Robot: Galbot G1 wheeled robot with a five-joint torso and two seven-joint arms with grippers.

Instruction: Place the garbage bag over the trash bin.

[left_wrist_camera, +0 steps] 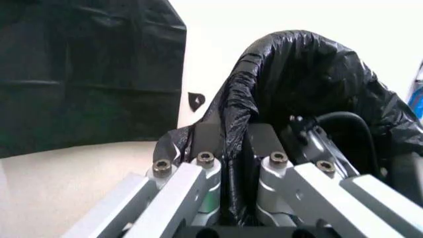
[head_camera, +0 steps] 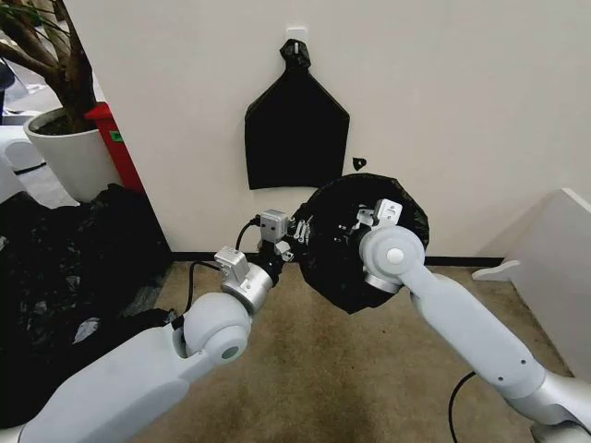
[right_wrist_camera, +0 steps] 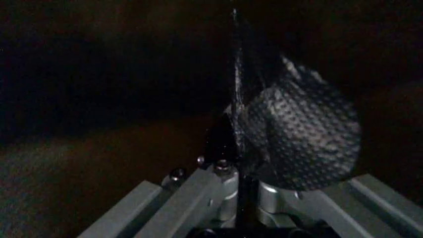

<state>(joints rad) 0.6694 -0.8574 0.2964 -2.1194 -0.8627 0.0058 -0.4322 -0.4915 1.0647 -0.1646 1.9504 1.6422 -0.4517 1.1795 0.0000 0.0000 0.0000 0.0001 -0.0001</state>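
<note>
Garbage bag (head_camera: 346,268) hangs open-mouthed between the two arms, above the carpet (head_camera: 369,388) near the wall's foot; thin, glossy black, heavily wrinkled, ballooned round. No cream bin visible under it.

Left gripper (head_camera: 297,242) clenched on the bag's rim, film pinched between its pads (left_wrist_camera: 208,141). Right gripper (head_camera: 374,218) reaches inside the bag, clamped on a fold of plastic (right_wrist_camera: 241,119).

Risk, as judged: film this thin could tear or slip from the pinch if the arms spread too hard; the mouth may collapse.
</note>
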